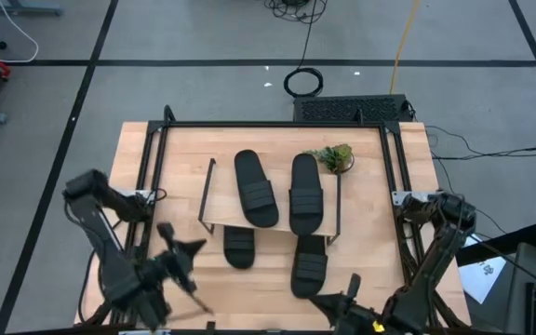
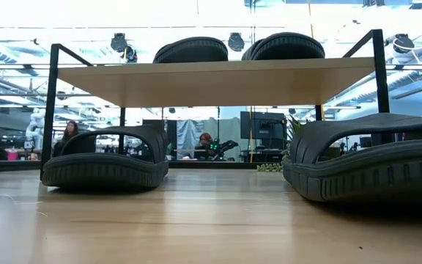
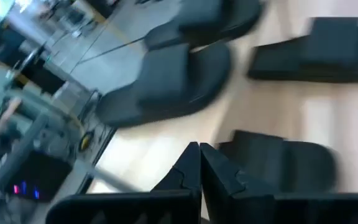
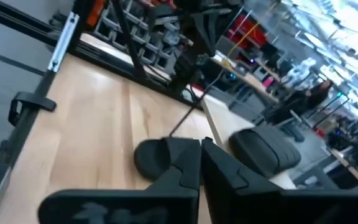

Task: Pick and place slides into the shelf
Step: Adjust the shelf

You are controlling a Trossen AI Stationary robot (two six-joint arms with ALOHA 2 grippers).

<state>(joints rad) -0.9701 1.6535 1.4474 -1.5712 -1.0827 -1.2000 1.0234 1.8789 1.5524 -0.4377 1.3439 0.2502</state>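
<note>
Grippers first, nearest you: the left gripper sits near the table's near edge, left of the shelf, and its own wrist view shows the fingers pressed together with nothing between them. The right gripper waits at the near edge further right, fingers likewise closed on nothing in its wrist view, just short of a slide.

Beyond them, two slides lie on the table with their far ends under the shelf's near edge: the left lower slide and the right lower slide, which sticks out further towards you. Further back, the shelf carries the other two on its top board, the left upper slide and the right upper slide. A small plant sits at its far right corner.

You can expect these slides to be light, rubbery and somewhat flexible, not fragile. The ribbed strap looks like your best hold: pinch across its arch or hook a finger under it. Gripping the sole's edge would likely let it flex and twist. You would need to open the jaws well before reaching in.
</note>
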